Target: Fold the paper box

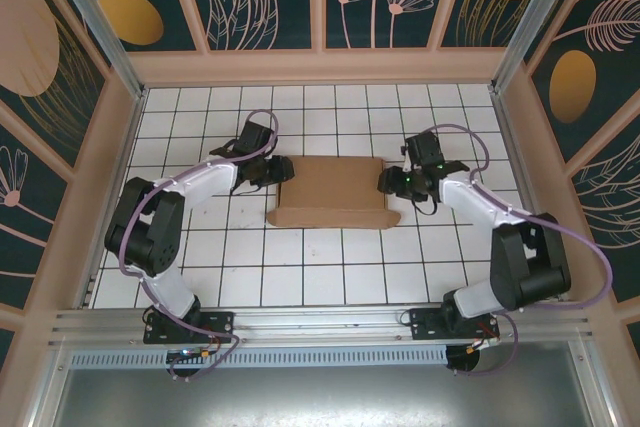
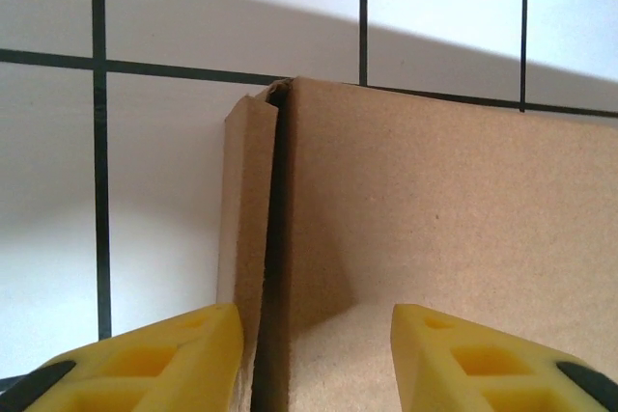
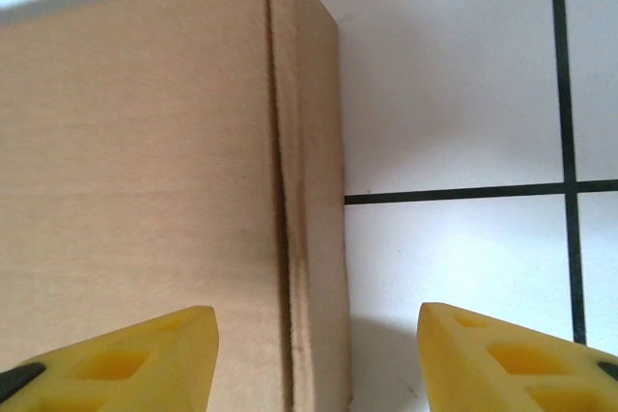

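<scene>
Roughly at the middle of the bench (image 1: 330, 267), a little toward its far edge, the paper box (image 1: 335, 190) lies low and flat. Its long axis runs left to right, and a lip juts out along its near side. At each short end a narrow flap stands against the top panel with a dark seam between them: the left flap (image 2: 246, 209) in the left wrist view, the right flap (image 3: 314, 190) in the right wrist view. The left gripper (image 1: 268, 172) sits just beside the left end and the right gripper (image 1: 393, 183) just beside the right end, so neither arm is nearer. Both are open and hold nothing, jaws spread astride their seam. The coming move likely turns on the left gripper closing at its end, while the right one leaves for the middle of the near lip.
</scene>
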You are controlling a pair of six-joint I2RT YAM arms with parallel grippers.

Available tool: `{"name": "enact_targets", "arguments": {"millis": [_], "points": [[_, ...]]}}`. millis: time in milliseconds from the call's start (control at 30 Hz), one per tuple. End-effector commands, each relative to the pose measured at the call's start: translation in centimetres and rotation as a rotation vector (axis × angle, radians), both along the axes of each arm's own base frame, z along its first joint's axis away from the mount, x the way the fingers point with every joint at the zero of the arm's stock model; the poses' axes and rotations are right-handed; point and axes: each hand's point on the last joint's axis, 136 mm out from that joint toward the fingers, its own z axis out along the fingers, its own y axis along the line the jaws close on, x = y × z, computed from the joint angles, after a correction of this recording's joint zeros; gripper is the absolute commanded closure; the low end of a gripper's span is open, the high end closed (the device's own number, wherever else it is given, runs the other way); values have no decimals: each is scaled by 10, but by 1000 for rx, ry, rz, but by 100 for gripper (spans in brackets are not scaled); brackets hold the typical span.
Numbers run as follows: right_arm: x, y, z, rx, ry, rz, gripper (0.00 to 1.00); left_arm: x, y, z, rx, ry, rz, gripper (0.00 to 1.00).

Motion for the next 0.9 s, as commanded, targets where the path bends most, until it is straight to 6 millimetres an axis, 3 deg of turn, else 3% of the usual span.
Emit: {"name": "enact_targets", "arguments": {"millis": [0,67,200,333,433,633,867], "points": [[-9,2,24,-13,-34,44,42,-19,14,-31,96,108,-30,50],[-17,3,27,-107,-67,102,42,-21,14,-31,97,117,-35,50],[-24,28,41,-257,-239,300,47,-23,10,-30,87,113,-72,51],[-35,83,64,-306,-554,665,46,-26,10,-39,118,147,-115,52],[-37,110,66,-371,-708,894,40,-22,12,-37,152,120,-141,53],[-41,146,36,-451,-765,1244,35,-24,12,-46,267,109,-180,54],[-48,158,3,-460,-694,1404,33,-26,4,-52,282,106,-205,55]]}}
